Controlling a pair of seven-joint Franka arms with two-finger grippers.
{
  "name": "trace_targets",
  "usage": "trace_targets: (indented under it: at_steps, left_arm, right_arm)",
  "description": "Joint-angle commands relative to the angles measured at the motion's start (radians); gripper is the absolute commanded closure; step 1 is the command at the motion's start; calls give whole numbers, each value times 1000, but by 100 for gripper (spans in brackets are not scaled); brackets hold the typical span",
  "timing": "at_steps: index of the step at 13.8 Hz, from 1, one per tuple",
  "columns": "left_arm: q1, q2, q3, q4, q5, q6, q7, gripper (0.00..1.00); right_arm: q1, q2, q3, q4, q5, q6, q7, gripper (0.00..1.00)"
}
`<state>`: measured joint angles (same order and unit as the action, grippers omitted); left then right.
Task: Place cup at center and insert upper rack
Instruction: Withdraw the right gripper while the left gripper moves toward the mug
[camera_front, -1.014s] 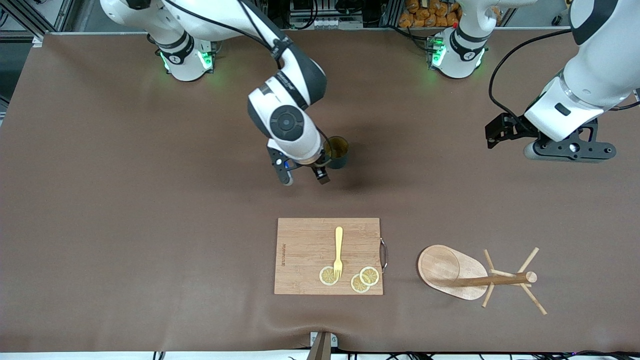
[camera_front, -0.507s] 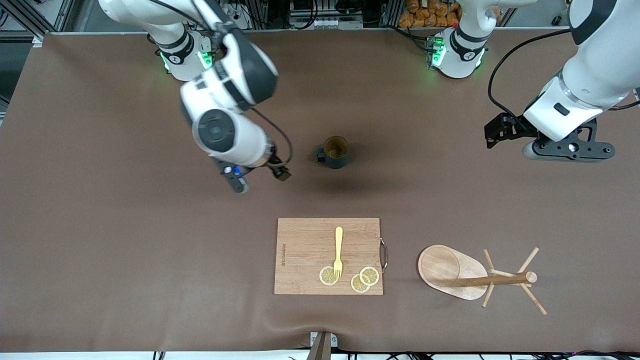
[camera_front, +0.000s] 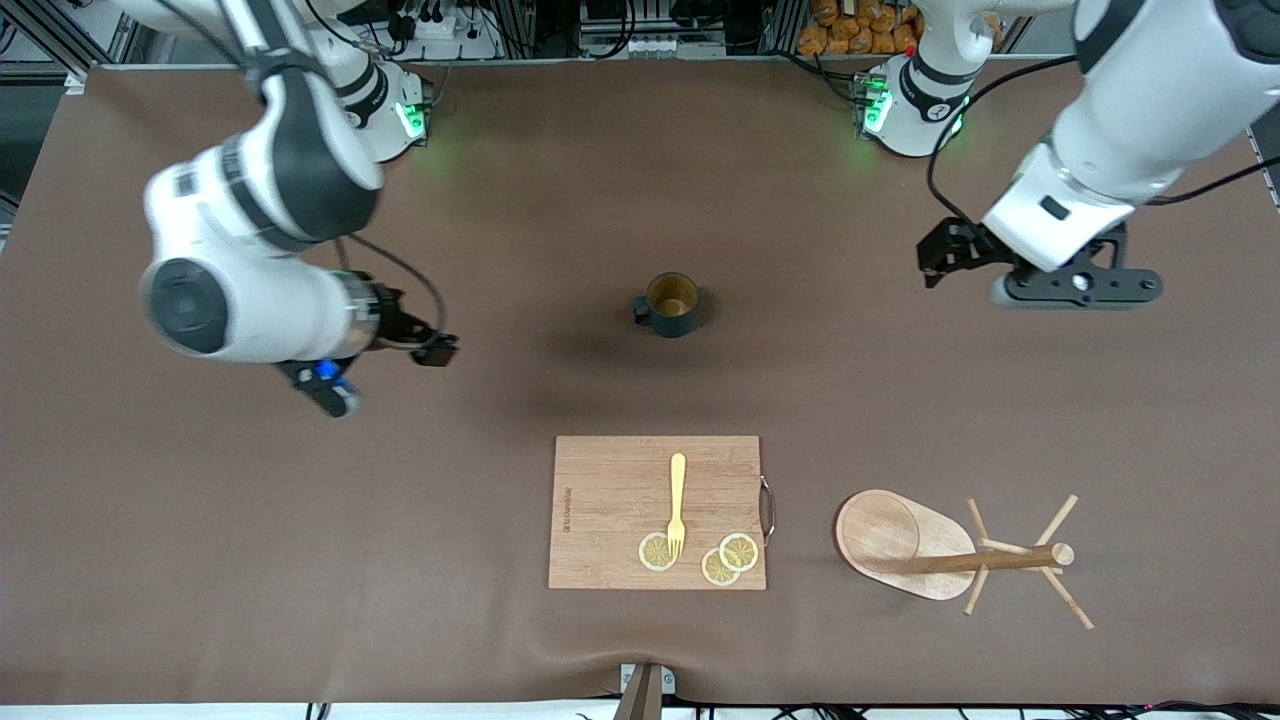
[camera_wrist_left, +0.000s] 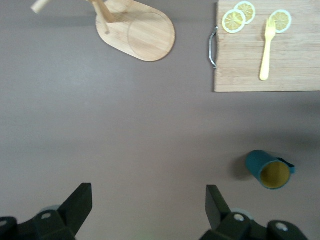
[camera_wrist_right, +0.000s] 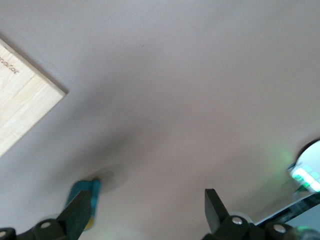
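Front view: the cup (camera_front: 671, 304) sits upright mid-tabletop, handle toward the right arm's end, so that half looks done to me. What's left is the rack (camera_front: 950, 552), standing upright near the camera at the left arm's end, beside the board (camera_front: 610, 500). Its post rises straight up from the tabletop: oval base at the bottom, post tip and pegs at the top. The left gripper (camera_front: 1075, 288) hangs over bare tabletop at that same end, closer to the bases than the rack, and it's clearly the nearer arm. The right gripper (camera_front: 385, 370) is off over the right arm's end, well apart from everything, still moving away from the cup.

Left wrist view: left gripper jaws are wide, nothing between them. The rack's base (camera_wrist_left: 137, 29) and board (camera_wrist_left: 270, 55) show well ahead of the fingers (camera_wrist_left: 75, 207), the cup (camera_wrist_left: 269, 169) off to one side. I'd guess the coming reach runs toward the cup.

Right wrist view: right gripper (camera_wrist_right: 145, 212) is spread wide and empty too, with just a corner of the board (camera_wrist_right: 22, 112) and a sliver of cup (camera_wrist_right: 86, 200) by one finger.
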<state>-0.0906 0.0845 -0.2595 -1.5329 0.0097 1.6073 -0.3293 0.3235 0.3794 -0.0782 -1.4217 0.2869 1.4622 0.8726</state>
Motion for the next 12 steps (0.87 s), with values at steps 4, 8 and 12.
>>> trace_targets:
  at_steps: [4,8,12]
  left_arm:
    - [-9,23,-108,4,4,52,-164,0]
    - [-116,69,-118,10,9,111,-334,0]
    - [-268,156,-119,65,120,128,-555,0]
  right_arm:
    - [-158,-82,21,-26,-133,-57,-529,0]
    - [-228,-111,20,-25,-175,-42,-812,0]
    - [-336,-142,34,-28,-186,-23,-972,0]
